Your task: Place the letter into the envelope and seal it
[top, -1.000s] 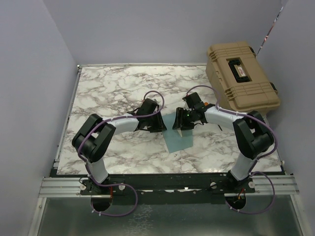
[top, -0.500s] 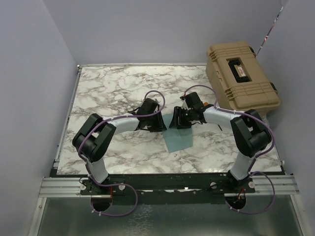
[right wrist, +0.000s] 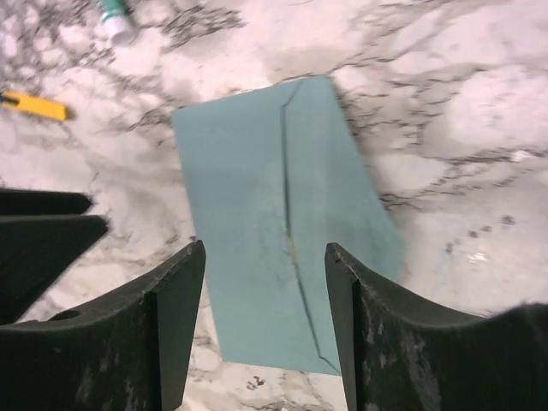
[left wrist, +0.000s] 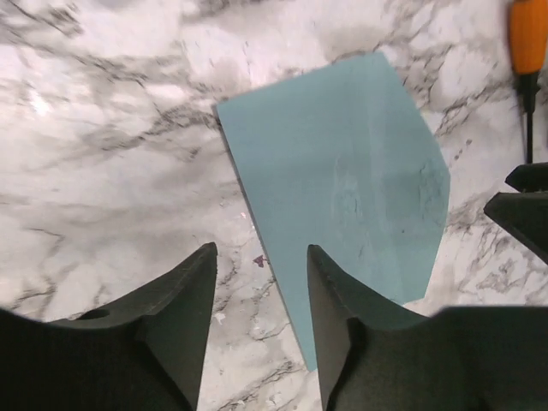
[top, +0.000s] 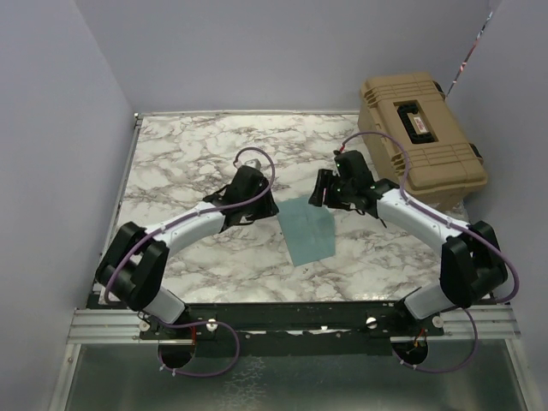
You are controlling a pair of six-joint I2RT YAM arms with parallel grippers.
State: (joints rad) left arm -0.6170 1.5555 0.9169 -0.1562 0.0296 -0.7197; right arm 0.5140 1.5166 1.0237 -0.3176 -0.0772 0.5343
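The teal-blue envelope [top: 308,231] lies flat on the marble table between both arms, and its flap is open to the right of a dark seam [right wrist: 287,197]. It also fills the middle of the left wrist view [left wrist: 342,188]. My left gripper [top: 270,210] [left wrist: 261,257] hovers open above the envelope's left edge with nothing between its fingers. Over the right part my right gripper [top: 319,195] [right wrist: 264,253] stands open and empty too. The letter is out of view.
A tan hard case [top: 419,137] stands at the back right corner of the table [top: 188,154]. A yellow tool [right wrist: 34,104] and a green-and-white tube [right wrist: 116,21] lie on the marble beyond the envelope. An orange-handled tool [left wrist: 527,38] lies near the right gripper.
Both grippers have drawn back from the envelope, the left toward the left and the right toward the back right. Their jaws have widened a little. The envelope now lies uncovered and flat.
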